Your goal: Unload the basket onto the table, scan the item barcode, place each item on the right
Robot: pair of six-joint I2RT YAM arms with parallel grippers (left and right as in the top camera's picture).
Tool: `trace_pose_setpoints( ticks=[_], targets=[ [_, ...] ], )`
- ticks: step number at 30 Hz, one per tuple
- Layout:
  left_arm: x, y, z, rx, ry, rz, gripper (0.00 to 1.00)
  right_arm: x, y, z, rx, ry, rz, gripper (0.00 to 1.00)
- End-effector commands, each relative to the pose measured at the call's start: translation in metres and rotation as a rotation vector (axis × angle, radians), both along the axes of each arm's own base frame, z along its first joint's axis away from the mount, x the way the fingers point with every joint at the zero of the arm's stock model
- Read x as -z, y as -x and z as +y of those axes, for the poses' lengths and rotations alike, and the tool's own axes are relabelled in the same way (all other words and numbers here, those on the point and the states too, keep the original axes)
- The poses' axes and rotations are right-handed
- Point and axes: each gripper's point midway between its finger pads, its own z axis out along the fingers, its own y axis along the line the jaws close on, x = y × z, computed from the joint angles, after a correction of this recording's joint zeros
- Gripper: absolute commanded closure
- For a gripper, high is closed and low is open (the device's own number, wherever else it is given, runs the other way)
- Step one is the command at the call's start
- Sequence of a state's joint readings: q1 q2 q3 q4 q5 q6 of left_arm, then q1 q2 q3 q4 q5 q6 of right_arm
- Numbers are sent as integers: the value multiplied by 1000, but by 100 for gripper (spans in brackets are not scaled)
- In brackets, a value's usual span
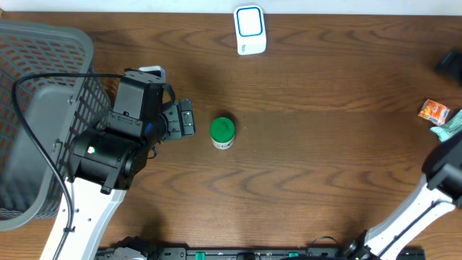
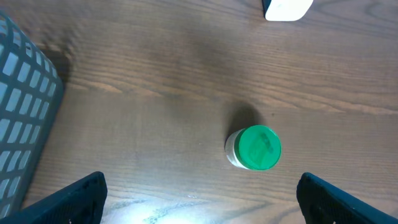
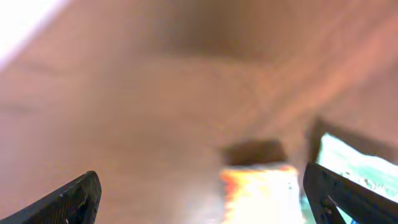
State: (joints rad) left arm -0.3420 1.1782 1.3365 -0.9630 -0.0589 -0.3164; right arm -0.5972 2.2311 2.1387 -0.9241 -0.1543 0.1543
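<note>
Dark wood surface (image 1: 325,159) — green-lidded white jar (image 1: 222,132) upright, just ahead of left tool (image 1: 189,119), wide open, empty; right tool (image 3: 202,196) likewise. Centre round jar body — grip below lid.

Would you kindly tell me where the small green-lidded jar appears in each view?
Overhead: the small green-lidded white jar sits at centre.
Left wrist: the jar is lower right of centre.
Right wrist: not in it.
Shared landmark: the white, blue-faced scanner at the top edge, overhead and left wrist.

table (image 1: 325,159): smooth wood grain | basket (image 1: 29,40): grey plastic mesh | jar lid (image 1: 222,128): matt green plastic
</note>
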Motion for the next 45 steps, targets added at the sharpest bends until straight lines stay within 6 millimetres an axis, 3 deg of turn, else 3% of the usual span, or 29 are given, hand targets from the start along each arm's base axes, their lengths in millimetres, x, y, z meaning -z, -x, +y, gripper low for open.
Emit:
trace_pose_setpoints(
  ticks=[1,2,5,11,17,27,30,35,40,45],
  targets=[
    [-2,-2,3,-6,-15,-6,2,-130,-19,84,-194,-150,-329,1],
    [-2,-2,3,-6,-15,-6,2,-145,-18,119,-278,-212,-354,1],
    [-2,-2,3,-6,-15,-6,2,-144,-21,167,-369,-282,-327,1],
    [-2,-2,3,-6,-14,-6,2,-100,-24,271,-582,-310,-157,1],
    [-2,-3,3,-10,-8,-9,2,-60,-14,337,-495,-198,67,1],
    [-1,3,5,36,-52,3,2,-50,23,472,-571,-273,165,1],
    [-20,4,19,-10,-97,-62,2,-41,32,500,-576,-255,186,1],
    [-74,23,41,-59,-124,-230,2,-18,55,540,-589,-263,270,1],
    [-118,64,67,-129,-104,-403,2,8,88,565,-574,-259,404,1],
    [-138,105,83,-150,-66,-508,2,30,116,587,-597,-234,502,1]
  ],
)
